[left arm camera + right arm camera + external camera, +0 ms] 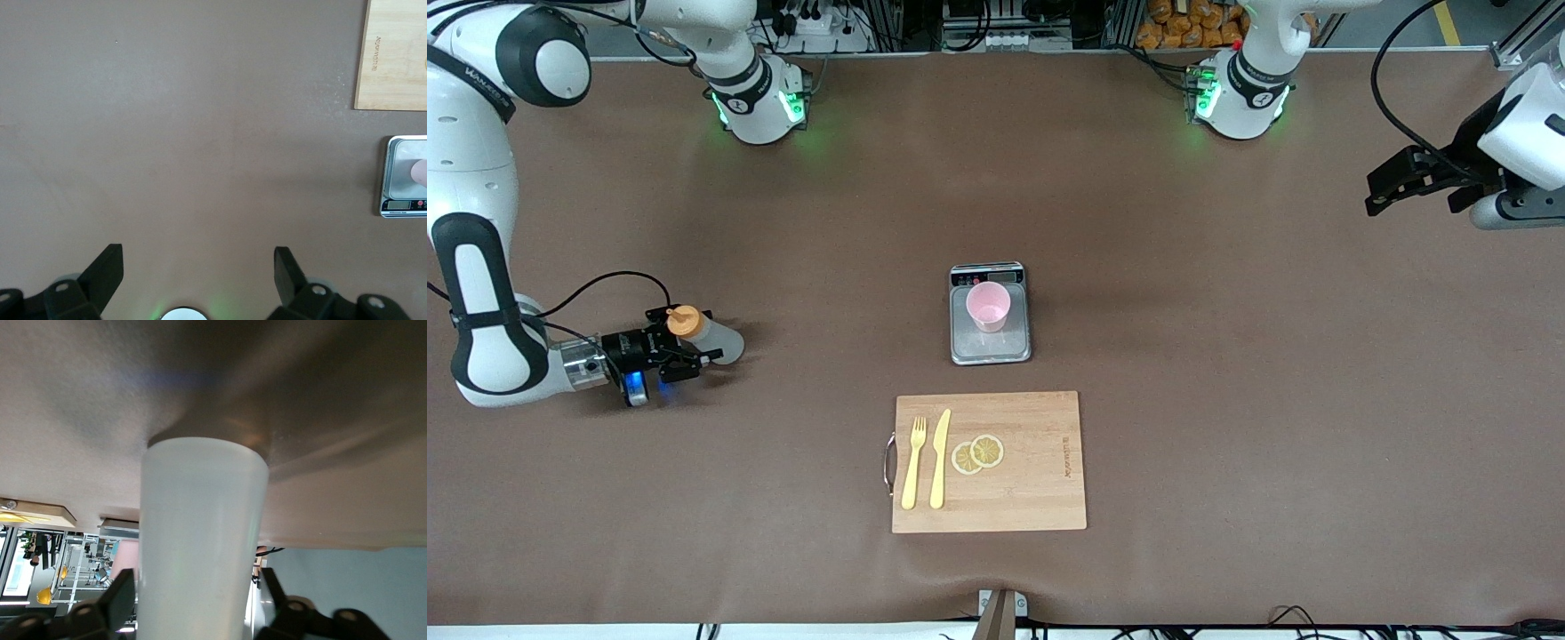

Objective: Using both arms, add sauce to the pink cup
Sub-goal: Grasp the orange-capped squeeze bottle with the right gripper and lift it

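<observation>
The squeeze bottle [704, 333] stands at the right arm's end of the table, between the right gripper's [679, 354] fingers, which are not yet clamped. It should be squeezed gently, kept upright. The pink cup [988, 307] waits on the scale [990, 347]. The left gripper [1385, 190] hangs idle, fingers apart.

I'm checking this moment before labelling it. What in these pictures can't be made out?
- Squeeze bottle contents: front view too small; right wrist view shows only its cloudy wall, so no liquid level.
- Right gripper grip: jaws flank the bottle, contact not visible.
- Scale display: too small in the front view, cut by the left wrist view's edge.
- Pink cup: only a sliver at the left wrist view's edge.
- Left gripper: jaws open over bare table.
</observation>
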Available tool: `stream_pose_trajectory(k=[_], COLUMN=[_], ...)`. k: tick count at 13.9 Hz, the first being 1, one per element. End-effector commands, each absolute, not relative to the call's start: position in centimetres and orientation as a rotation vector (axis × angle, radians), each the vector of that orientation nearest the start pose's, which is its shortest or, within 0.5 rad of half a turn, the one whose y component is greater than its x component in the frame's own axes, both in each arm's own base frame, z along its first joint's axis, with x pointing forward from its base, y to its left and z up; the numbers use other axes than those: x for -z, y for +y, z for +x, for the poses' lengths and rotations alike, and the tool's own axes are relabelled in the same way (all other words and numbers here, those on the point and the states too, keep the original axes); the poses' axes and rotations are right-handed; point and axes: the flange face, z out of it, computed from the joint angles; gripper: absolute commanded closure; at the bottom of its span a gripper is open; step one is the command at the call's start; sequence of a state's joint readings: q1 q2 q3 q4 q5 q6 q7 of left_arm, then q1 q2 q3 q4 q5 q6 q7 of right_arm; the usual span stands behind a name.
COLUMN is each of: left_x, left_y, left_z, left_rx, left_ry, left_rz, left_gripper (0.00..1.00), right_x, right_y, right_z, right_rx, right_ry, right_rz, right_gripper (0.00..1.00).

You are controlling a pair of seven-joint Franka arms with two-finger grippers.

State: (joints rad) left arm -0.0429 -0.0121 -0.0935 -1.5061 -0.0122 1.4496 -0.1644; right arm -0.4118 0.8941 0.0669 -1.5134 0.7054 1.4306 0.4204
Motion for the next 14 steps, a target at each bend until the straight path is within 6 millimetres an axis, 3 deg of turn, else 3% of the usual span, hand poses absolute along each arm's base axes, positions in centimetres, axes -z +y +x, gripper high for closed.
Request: stream_pose_trajectory(k=[1, 2, 5, 7, 11, 14], left_x=[-65.6, -65.6, -65.8, -65.9, -65.7, -65.7], left_y=[-8.0, -8.0, -8.1, -7.9, -7.9, -8.1], left_z=[53.0, 53.0, 52.9, 52.8, 52.9, 52.9], left_rx=[-0.078, -0.078, -0.073, -0.068, -0.072, -0.072], left_ry=[-0.058, -0.056, -0.056, -0.049, -0.055, -0.057], left_rz=[-3.157, -3.157, -3.155, -3.158, -3.151, -3.151], left_gripper=[0.0, 0.0, 0.0, 0.0, 0.0, 0.0], right_x=[-13.2, -13.5, -14.8, -16.5, -18.3, -20.8], right_y=[-13.8, -13.8, -13.9, -12.8, -11.5, -9.5], right_z=[58.9, 59.0, 59.9, 61.0, 62.2, 63.4], right_rx=[-1.18, -1.184, -1.194, -1.248, -1.274, -1.298], right_ry=[1.07, 1.065, 1.107, 1.172, 1.216, 1.289], right_rz=[-1.835, -1.835, -1.831, -1.828, -1.85, -1.905], right_gripper=[0.39, 0.45, 0.46, 0.55, 0.55, 0.55])
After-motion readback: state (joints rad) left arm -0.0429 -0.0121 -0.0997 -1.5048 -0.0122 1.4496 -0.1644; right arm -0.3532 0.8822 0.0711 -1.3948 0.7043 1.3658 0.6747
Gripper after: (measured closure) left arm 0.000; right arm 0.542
